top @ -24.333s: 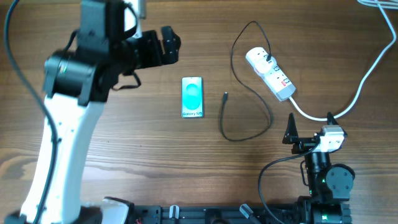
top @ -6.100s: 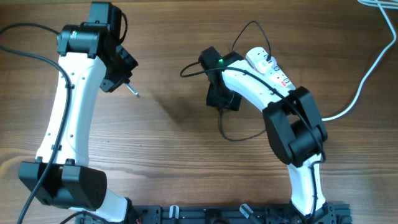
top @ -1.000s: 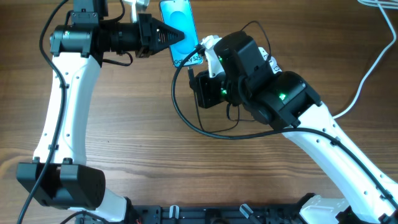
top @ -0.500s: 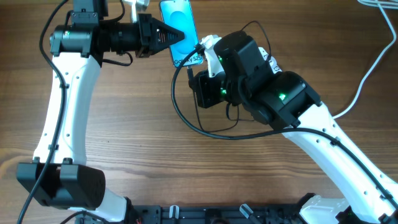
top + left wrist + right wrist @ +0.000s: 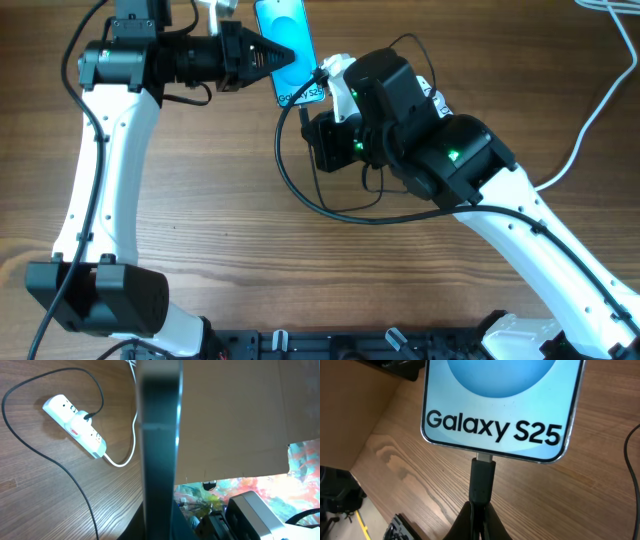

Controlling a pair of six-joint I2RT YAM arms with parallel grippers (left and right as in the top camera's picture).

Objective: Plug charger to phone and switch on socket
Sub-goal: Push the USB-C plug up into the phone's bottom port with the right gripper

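Note:
The phone (image 5: 284, 40) hangs above the table with my left gripper (image 5: 272, 56) shut on its side. It shows edge-on as a dark bar (image 5: 160, 435) in the left wrist view. Its lit screen with "Galaxy S25" (image 5: 505, 405) fills the right wrist view. My right gripper (image 5: 481, 512) is shut on the charger plug (image 5: 482, 480), whose metal tip meets the port in the phone's bottom edge. The black charger cable (image 5: 300, 192) loops over the table below. The socket (image 5: 75, 425) lies on the wood with a black plug in it; in the overhead view my right arm covers most of it.
The socket's thick white cord (image 5: 600, 100) runs off to the far right corner. The right arm's body (image 5: 440, 150) spans the table's middle. A cardboard wall (image 5: 235, 410) stands beyond the table edge.
Over the last second the phone has stayed put in the left gripper; both arms hold nearly still. Long before, the phone lay flat on the table.

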